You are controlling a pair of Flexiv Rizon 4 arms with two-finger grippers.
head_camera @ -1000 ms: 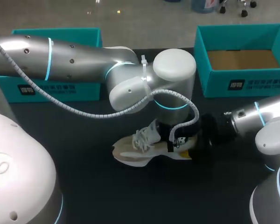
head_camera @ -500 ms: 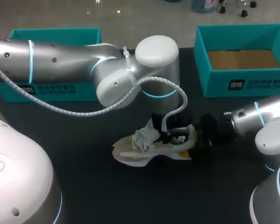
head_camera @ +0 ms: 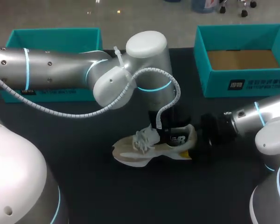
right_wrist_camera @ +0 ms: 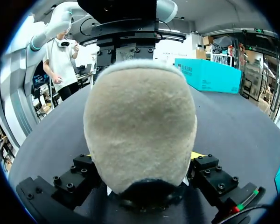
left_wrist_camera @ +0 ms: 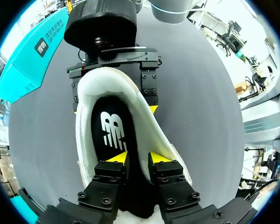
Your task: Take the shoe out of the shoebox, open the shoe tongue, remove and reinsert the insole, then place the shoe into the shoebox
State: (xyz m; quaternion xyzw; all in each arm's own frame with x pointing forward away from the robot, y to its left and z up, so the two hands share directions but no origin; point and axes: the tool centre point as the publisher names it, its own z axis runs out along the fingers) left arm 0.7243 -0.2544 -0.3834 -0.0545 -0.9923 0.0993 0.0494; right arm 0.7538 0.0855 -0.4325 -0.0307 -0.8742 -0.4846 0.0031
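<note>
A beige and white shoe point(head_camera: 147, 145) lies on the dark table, toe to the left. My left gripper point(head_camera: 170, 133) points down into its mouth. In the left wrist view the left gripper point(left_wrist_camera: 136, 158) has its yellow fingertips point(left_wrist_camera: 117, 157) slightly apart just over the black insole point(left_wrist_camera: 113, 130), which lies flat inside the white lining point(left_wrist_camera: 147, 123). My right gripper point(head_camera: 201, 138) comes in from the right and is shut on the heel. In the right wrist view the beige heel point(right_wrist_camera: 140, 126) fills the space between the right gripper point(right_wrist_camera: 142, 156) fingers.
An open teal shoebox point(head_camera: 245, 85) with a cardboard floor stands at the back right. A second teal box point(head_camera: 56, 33) stands at the back left, partly hidden by my left arm. The shoe's white laces point(head_camera: 143, 137) are bunched loosely over the tongue.
My left arm's wrist has swung to the left and further back above the shoe, and its fingers have parted a little. The shoe and the right arm have stayed put.
</note>
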